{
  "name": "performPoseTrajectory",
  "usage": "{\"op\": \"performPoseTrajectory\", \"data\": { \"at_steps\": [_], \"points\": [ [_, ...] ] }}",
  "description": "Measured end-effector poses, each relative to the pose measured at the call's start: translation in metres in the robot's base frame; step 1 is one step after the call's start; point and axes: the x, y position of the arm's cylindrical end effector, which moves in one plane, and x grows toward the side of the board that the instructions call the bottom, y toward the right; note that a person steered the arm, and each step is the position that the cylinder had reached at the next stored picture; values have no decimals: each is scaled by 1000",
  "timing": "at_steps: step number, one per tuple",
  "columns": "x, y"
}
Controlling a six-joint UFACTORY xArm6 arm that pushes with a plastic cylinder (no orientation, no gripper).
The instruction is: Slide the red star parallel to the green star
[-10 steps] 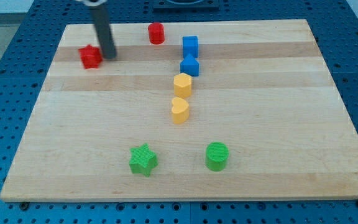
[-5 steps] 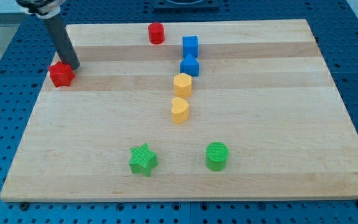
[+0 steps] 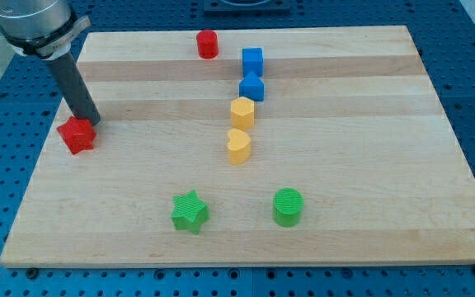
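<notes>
**Tip at red star, left edge of table**

Presently, I recorded my tip (image 3: 90, 120) touching the upper right side of the red star (image 3: 77, 135), which sat close to the left edge of the table (image 3: 345, 165), about midway down the view. The rod leaned up and to the view's left from that contact. The rig carries no gripper, so there was no open or closed state to record. The green star (image 3: 190, 211) lay near the view's bottom, well apart from the red star, below it and to its right. A green cylinder (image 3: 287, 206) stood to the right of the green star. Two yellow blocks (image 3: 240, 129) and two blue blocks (image 3: 252, 73) formed a rough column at centre. A red cylinder (image 3: 207, 44) stood near the top edge.
</notes>
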Motion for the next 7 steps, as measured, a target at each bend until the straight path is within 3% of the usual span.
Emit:
{"op": "performPoseTrajectory", "data": {
  "at_steps": [2,4,5,7],
  "points": [
    [78,-6],
    [58,-41],
    [84,-50],
    [109,-5]
  ]
}}
